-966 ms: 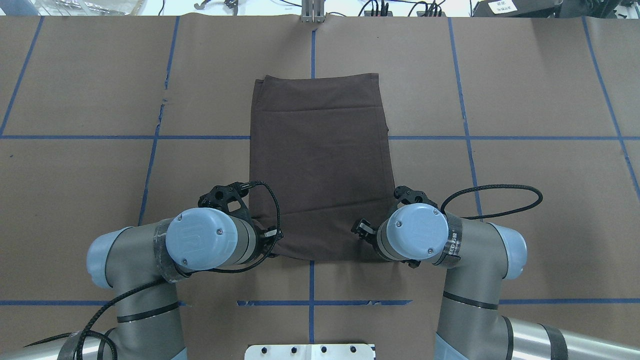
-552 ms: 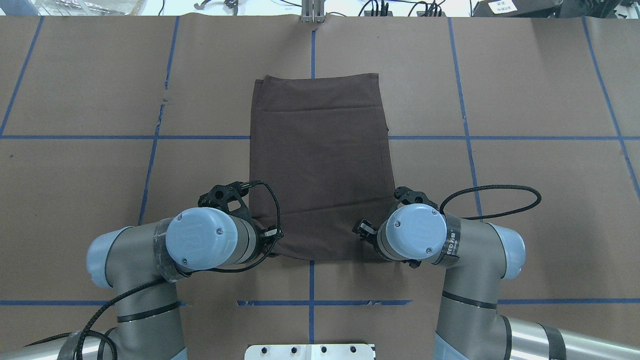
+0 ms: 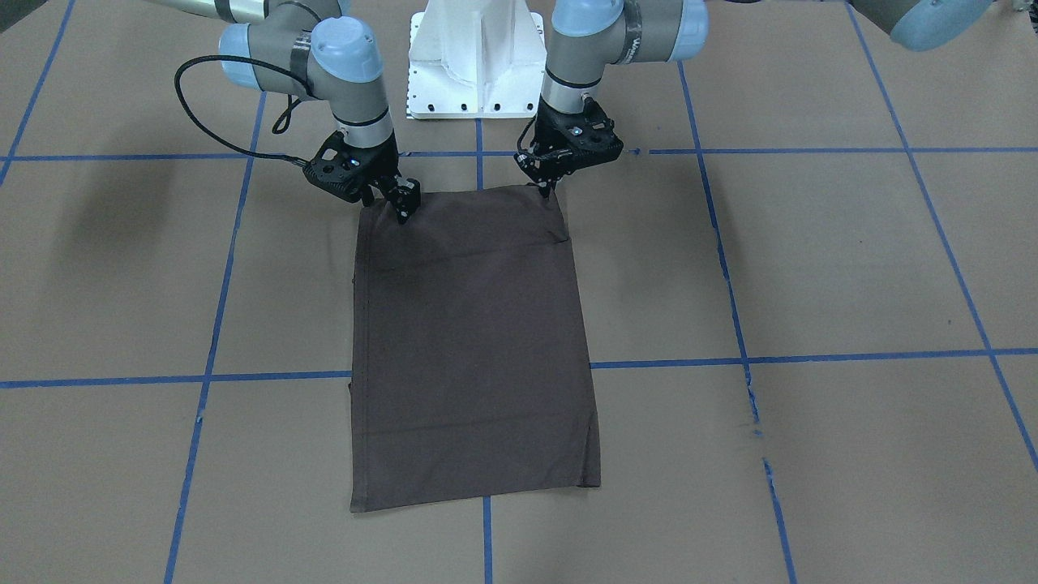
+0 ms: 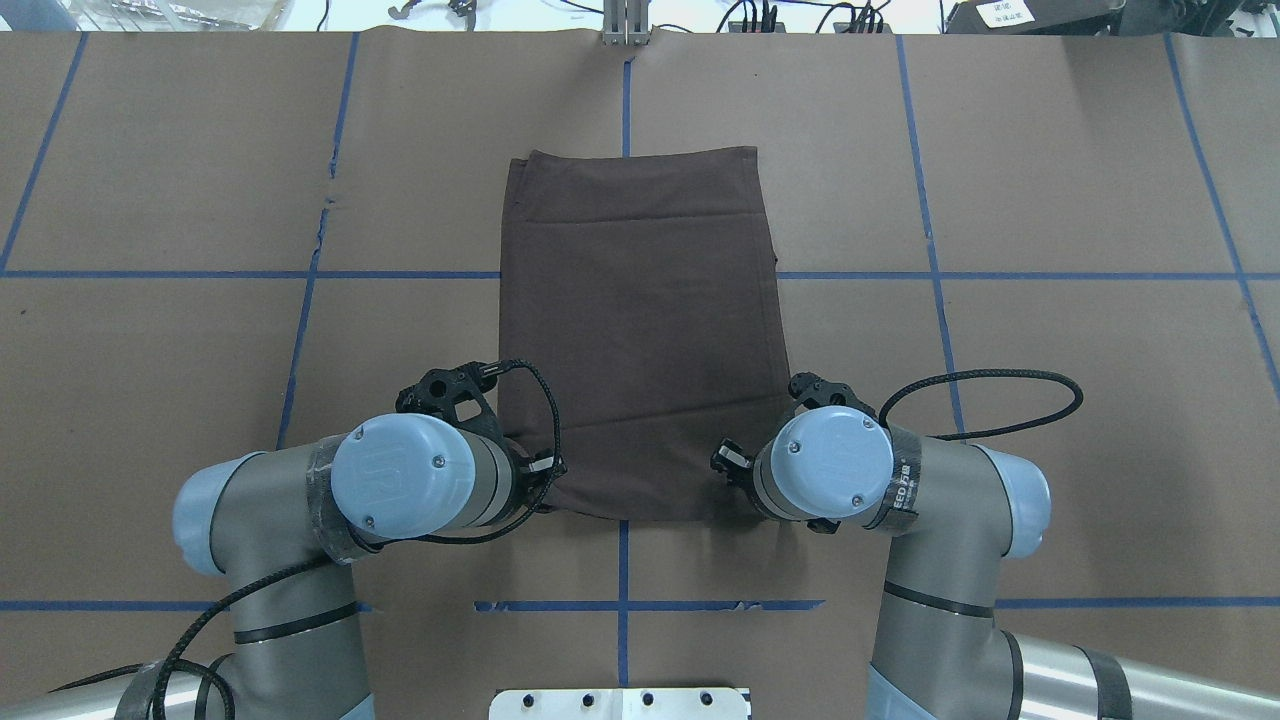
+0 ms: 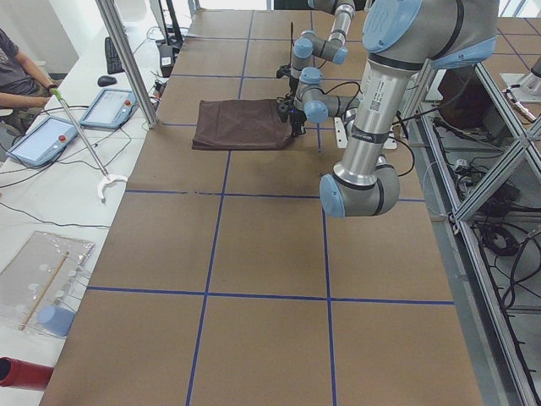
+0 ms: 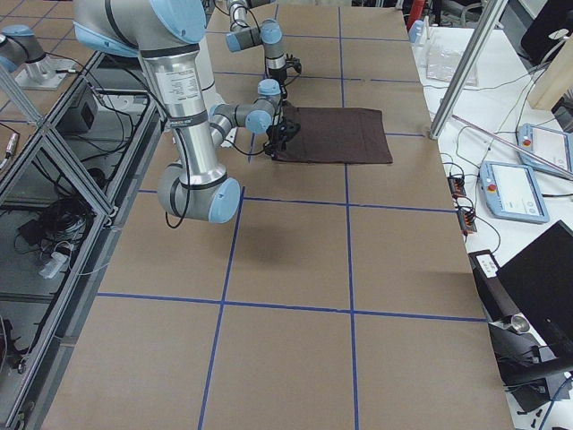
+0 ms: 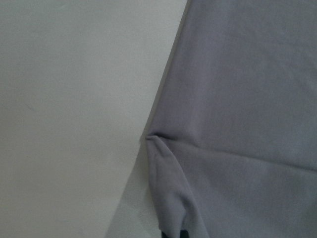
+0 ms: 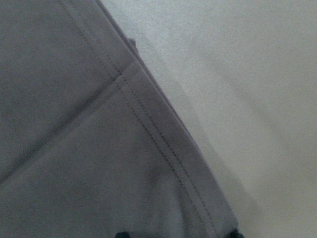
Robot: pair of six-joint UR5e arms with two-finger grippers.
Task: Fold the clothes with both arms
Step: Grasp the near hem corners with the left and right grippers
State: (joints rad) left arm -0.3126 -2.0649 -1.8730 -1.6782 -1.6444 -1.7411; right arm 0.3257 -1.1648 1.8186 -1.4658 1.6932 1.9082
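The dark brown T-shirt (image 3: 470, 341) lies flat as a folded rectangle in the middle of the table (image 3: 811, 268); it also shows in the overhead view (image 4: 640, 320). Collar and logo are hidden. My left gripper (image 3: 550, 185) is at the shirt's near corner on my left. In the left wrist view the cloth (image 7: 237, 99) puckers up into its shut fingers. My right gripper (image 3: 404, 207) is at the other near corner. In the right wrist view its two fingertips (image 8: 121, 233) stand apart over the stitched hem (image 8: 163, 153).
The white pedestal (image 3: 474, 65) stands just behind the grippers. Blue tape lines (image 4: 620, 560) grid the brown table cover. In the exterior left view an operator (image 5: 17, 76), tablets (image 5: 106, 108) and a grabber pole (image 5: 84, 144) are on a side bench.
The right gripper's visible finger has shifted slightly inward toward its wrist. The left arm and the shirt have not visibly moved.
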